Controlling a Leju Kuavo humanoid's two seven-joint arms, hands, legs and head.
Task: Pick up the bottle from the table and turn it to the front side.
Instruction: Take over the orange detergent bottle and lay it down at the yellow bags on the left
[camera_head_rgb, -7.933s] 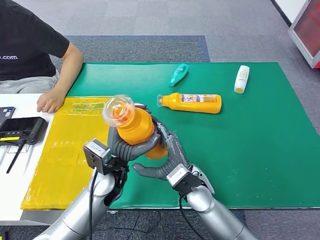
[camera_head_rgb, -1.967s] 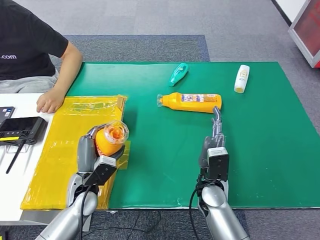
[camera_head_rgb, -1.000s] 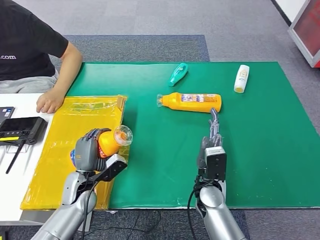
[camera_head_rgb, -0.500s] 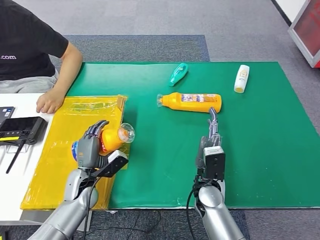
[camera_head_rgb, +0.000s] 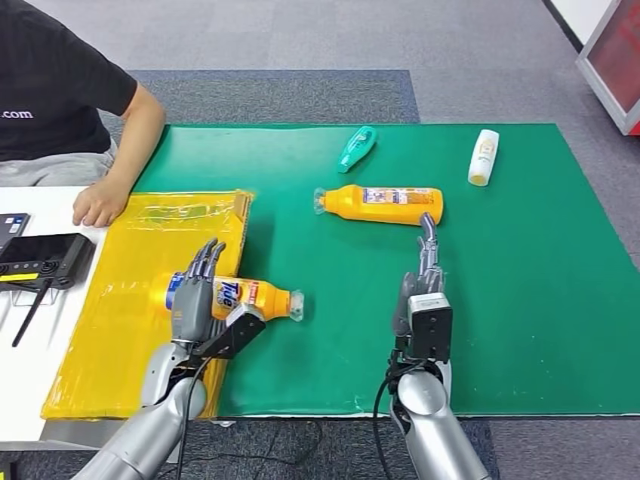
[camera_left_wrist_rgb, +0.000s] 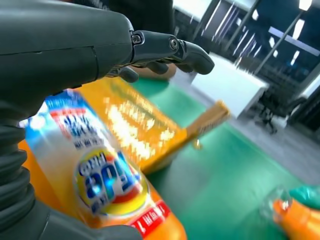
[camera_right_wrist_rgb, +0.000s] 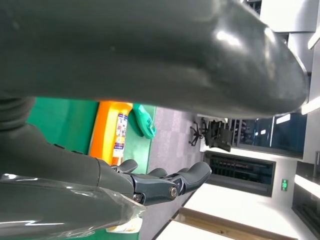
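An orange bottle (camera_head_rgb: 235, 296) with a blue and red label facing up lies on its side across the edge of the yellow sheet (camera_head_rgb: 106, 340) and the green mat (camera_head_rgb: 521, 290), its clear cap pointing right. My left hand (camera_head_rgb: 192, 298) is right at its near side, fingers (camera_left_wrist_rgb: 166, 47) stretched straight and apart above the bottle (camera_left_wrist_rgb: 102, 175), not closed around it. My right hand (camera_head_rgb: 425, 268) hovers over the mat with straight fingers (camera_right_wrist_rgb: 170, 184) and holds nothing. Its tips are just short of a second orange bottle (camera_head_rgb: 385, 205).
A teal bottle (camera_head_rgb: 356, 148) and a white bottle (camera_head_rgb: 484, 157) lie at the far side of the mat. A person's hand (camera_head_rgb: 98, 205) rests at the yellow sheet's far left corner. A black device (camera_head_rgb: 41, 258) sits on the white table to the left.
My left hand has tipped the orange bottle down from cap-toward-camera to lying flat, label up, and its fingers have spread open off it. The right hand moved to the right.
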